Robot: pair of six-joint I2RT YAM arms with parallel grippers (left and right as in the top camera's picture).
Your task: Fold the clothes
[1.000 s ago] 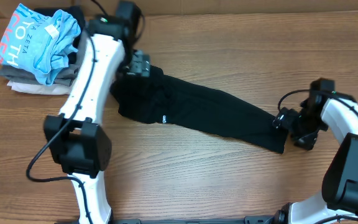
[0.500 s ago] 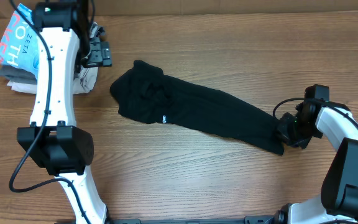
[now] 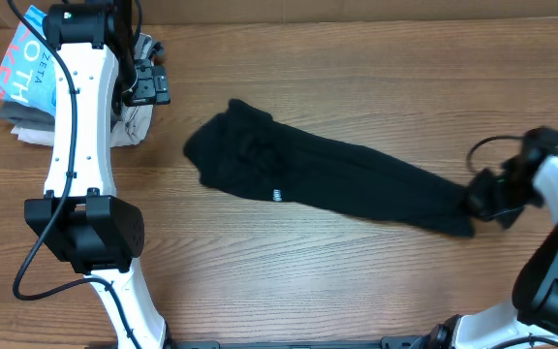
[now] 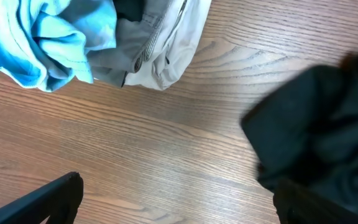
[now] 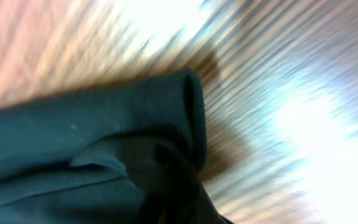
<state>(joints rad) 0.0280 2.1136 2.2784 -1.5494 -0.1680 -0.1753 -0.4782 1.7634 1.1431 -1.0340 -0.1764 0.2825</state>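
At the right edge of the wooden table (image 3: pixel 376 58), the right gripper (image 3: pixel 478 202) is clamped on the narrow end of the clothes (image 3: pixel 347 179). The soft, matte black garment lies in a long creased band slanting up and left across the middle of the tabletop to a wider, bunched end. A small white logo (image 3: pixel 277 195) near that end's lower edge shows only from overhead. The right wrist view is heavily blurred but adds a rounded, rolled hem of fine-knit fabric drawn toward the bottom of the frame; the fingers themselves are too dark to make out. At the far left, the left gripper (image 3: pixel 149 82) hangs with its jaws wide apart and nothing between them. Its wrist camera shows two black fingertips (image 4: pixel 61 199) cut off at the lower corners, with bare wood grain between. The garment's crumpled end is at right, and a rumpled light blue shirt (image 4: pixel 42 37) lies against a pale grey garment (image 4: pixel 163 43) above. The left arm (image 3: pixel 80 145) hides part of that pile from overhead.
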